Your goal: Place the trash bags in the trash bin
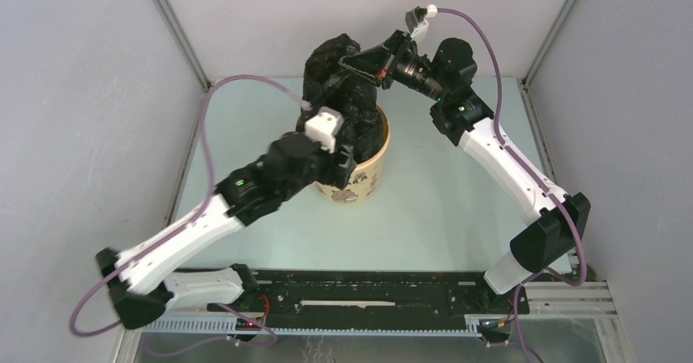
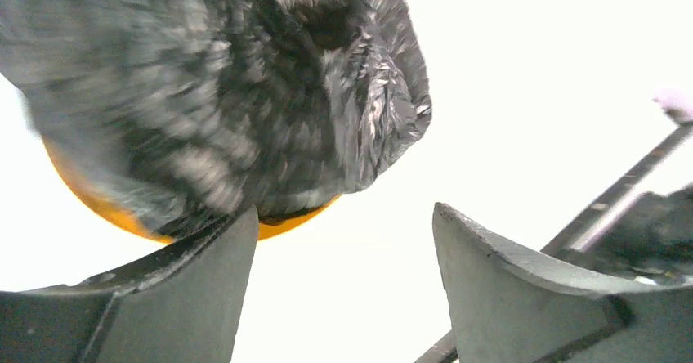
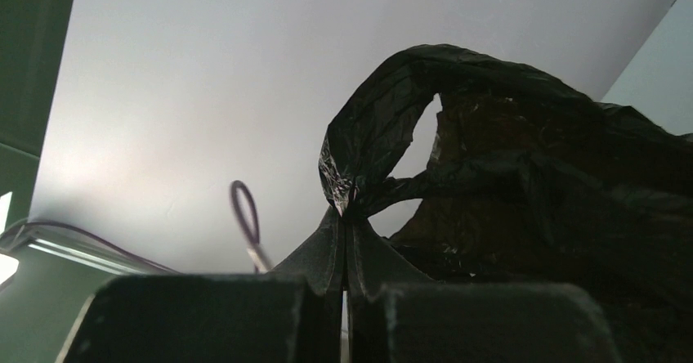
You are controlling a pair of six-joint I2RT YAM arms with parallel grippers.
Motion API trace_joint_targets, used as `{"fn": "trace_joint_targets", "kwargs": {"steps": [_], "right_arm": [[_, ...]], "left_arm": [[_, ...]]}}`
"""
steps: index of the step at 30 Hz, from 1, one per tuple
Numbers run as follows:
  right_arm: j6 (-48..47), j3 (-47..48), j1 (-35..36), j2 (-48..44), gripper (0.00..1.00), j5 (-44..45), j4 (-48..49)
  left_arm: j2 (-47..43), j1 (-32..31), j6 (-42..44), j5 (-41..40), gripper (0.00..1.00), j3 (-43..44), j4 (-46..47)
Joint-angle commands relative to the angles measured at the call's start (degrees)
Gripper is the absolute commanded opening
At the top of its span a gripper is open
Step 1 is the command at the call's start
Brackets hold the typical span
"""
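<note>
The trash bin (image 1: 359, 181), a pale yellow round bucket with brown prints, stands mid-table. A crinkled black trash bag (image 1: 337, 85) fills it and rises well above the rim. My right gripper (image 1: 346, 65) is shut on the bag's loop handle (image 3: 359, 146) and holds the top of the bag up. In the right wrist view the right gripper (image 3: 347, 213) pinches the plastic at its tips. My left gripper (image 1: 345, 152) is at the bin's near rim. In the left wrist view it (image 2: 343, 216) stands open, nothing between its fingers (image 2: 204, 285), under the blurred bag (image 2: 245, 93) and a strip of the bin's rim (image 2: 286, 226).
Grey walls close in the table (image 1: 441, 216) at the back and on both sides. A purple cable (image 1: 208, 126) loops from the left arm, and another (image 1: 490, 52) arches over the right arm. A black rail (image 1: 368, 298) runs along the near edge between the arm bases.
</note>
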Motion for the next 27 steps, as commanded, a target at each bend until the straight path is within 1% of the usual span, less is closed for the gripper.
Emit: {"fn": "trace_joint_targets", "kwargs": {"steps": [1, 4, 6, 8, 10, 12, 14, 17, 20, 25, 27], "right_arm": [[-5.9, 4.2, -0.4, 1.9, 0.0, -3.3, -2.1], [-7.3, 5.3, -0.9, 3.1, 0.0, -6.4, -3.3], [-7.1, 5.3, -1.2, 3.3, 0.0, -8.2, -3.9], [-7.1, 5.3, -1.3, 2.9, 0.0, -10.2, -4.2], [-7.7, 5.0, -1.0, 2.0, 0.0, -11.8, -5.8], [-8.8, 4.1, -0.6, 0.6, 0.0, -12.3, -7.6], [-9.9, 2.3, -0.1, -0.9, 0.0, -12.2, -9.2], [-11.1, -0.9, 0.0, -2.6, 0.0, -12.5, -12.4], [-12.8, -3.6, 0.0, -3.6, 0.0, -12.6, -14.8], [-17.3, -1.4, -2.7, -1.9, 0.0, -11.7, -22.9], [-16.9, -0.3, -3.7, -0.7, 0.0, -12.5, -23.7]], "left_arm": [[-7.9, 0.0, -2.2, 10.4, 0.85, 2.1, -4.3], [-9.6, 0.8, -3.7, 10.4, 0.86, 4.9, -7.5], [-9.7, 3.2, -6.5, 8.1, 0.87, 6.6, -9.2], [-9.1, 8.1, -10.7, 7.2, 0.86, 8.3, -10.8], [-8.5, 16.1, -16.2, 8.7, 0.85, 9.1, -10.9], [-7.4, 22.9, -22.3, 12.8, 0.86, 9.2, -9.0], [-5.1, 27.0, -25.9, 19.1, 0.86, 10.7, -6.6], [-0.4, 27.5, -25.3, 21.1, 0.88, 16.4, -6.1], [2.1, 28.0, -24.6, 18.6, 0.89, 19.3, -6.2], [6.8, 30.1, -25.7, 20.1, 0.91, 21.4, -5.1], [8.5, 30.6, -25.6, 20.0, 0.91, 21.4, -4.3]]}}
